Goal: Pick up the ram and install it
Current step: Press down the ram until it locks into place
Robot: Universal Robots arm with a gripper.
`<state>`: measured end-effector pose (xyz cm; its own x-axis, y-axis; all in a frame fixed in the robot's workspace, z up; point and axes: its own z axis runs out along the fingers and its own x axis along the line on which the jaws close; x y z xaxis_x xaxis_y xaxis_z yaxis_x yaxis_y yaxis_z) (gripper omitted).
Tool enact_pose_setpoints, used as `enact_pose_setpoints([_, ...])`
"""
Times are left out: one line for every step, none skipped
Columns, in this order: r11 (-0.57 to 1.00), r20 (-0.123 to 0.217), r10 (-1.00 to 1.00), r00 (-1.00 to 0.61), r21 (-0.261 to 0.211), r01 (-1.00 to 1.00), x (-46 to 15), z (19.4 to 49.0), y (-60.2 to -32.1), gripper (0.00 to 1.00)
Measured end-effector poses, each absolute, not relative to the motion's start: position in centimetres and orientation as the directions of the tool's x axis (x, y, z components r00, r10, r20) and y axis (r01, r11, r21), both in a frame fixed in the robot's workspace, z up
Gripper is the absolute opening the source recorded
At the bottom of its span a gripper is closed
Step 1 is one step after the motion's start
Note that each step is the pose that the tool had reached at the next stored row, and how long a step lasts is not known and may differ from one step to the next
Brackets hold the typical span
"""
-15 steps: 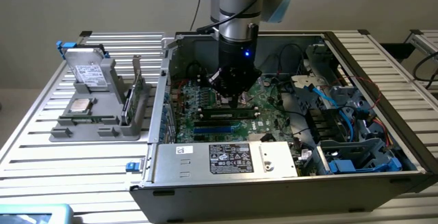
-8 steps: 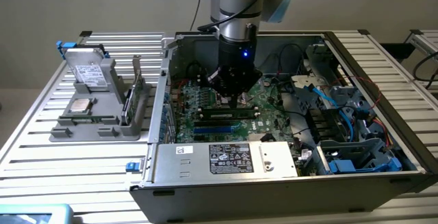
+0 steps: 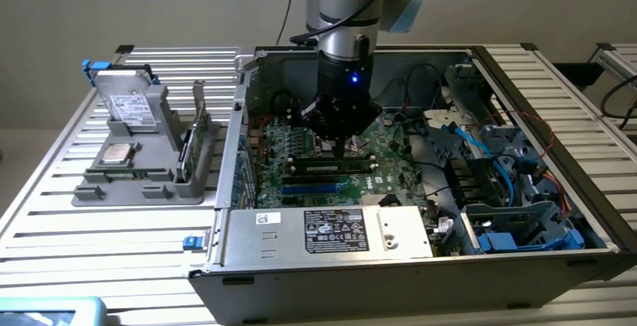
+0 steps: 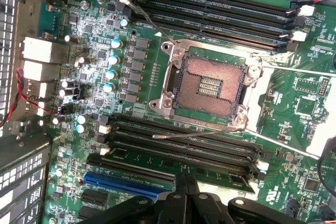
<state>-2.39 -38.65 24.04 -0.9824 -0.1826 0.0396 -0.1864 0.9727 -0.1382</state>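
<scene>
Jaws of the gripper (image 3: 344, 149) are pinched together just above the ram (image 3: 333, 168), which stands on edge in a slot at the centre of the exterior view, on the motherboard (image 4: 294, 177) inside the open computer case (image 3: 298, 259). Judging by that contact, the closed tips serve to press the stick down (a narrow tip suits a narrow edge). In the wrist view the ram (image 4: 173, 162) sits in the lower slot bank, below the bare CPU socket (image 4: 207, 85). At mid left, a grey holder (image 3: 149, 169) keeps spare parts upright on the slatted metal surface (image 3: 110, 236); plain beige wall behind.
</scene>
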Motion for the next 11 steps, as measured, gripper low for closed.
enact_pose_setpoints([0.975,0.038,-0.172,-0.984,-0.139,-0.176,-2.4,24.04,-38.65,0.11])
enact_pose_setpoints([0.976,0.037,-0.163,-0.986,-0.139,-0.166,-2.4,24.04,-38.65,0.11])
enact_pose_setpoints([0.978,0.036,-0.153,-0.987,-0.139,-0.157,-2.4,24.04,-38.64,0.11])
enact_pose_setpoints([0.979,0.036,-0.144,-0.989,-0.139,-0.148,-2.4,24.04,-38.64,0.11])
enact_pose_setpoints([0.98,0.035,-0.137,-0.99,-0.139,-0.14,-2.4,24.04,-38.64,0.11])
enact_pose_setpoints([0.981,0.034,-0.13,-0.991,-0.139,-0.134,-2.4,24.04,-38.64,0.11])
enact_pose_setpoints([0.982,0.034,-0.125,-0.992,-0.139,-0.128,-2.4,24.05,-38.65,0.11])
enact_pose_setpoints([0.982,0.033,-0.12,-0.992,-0.139,-0.124,-2.4,24.04,-38.65,0.11])
enact_pose_setpoints([0.983,0.033,-0.116,-0.993,-0.139,-0.119,-2.39,24.04,-38.67,0.11])
enact_pose_setpoints([0.984,0.033,-0.112,-0.993,-0.139,-0.115,-2.39,24.04,-38.68,0.11])
enact_pose_setpoints([0.984,0.032,-0.109,-0.994,-0.139,-0.112,-2.39,24.04,-38.7,0.11])
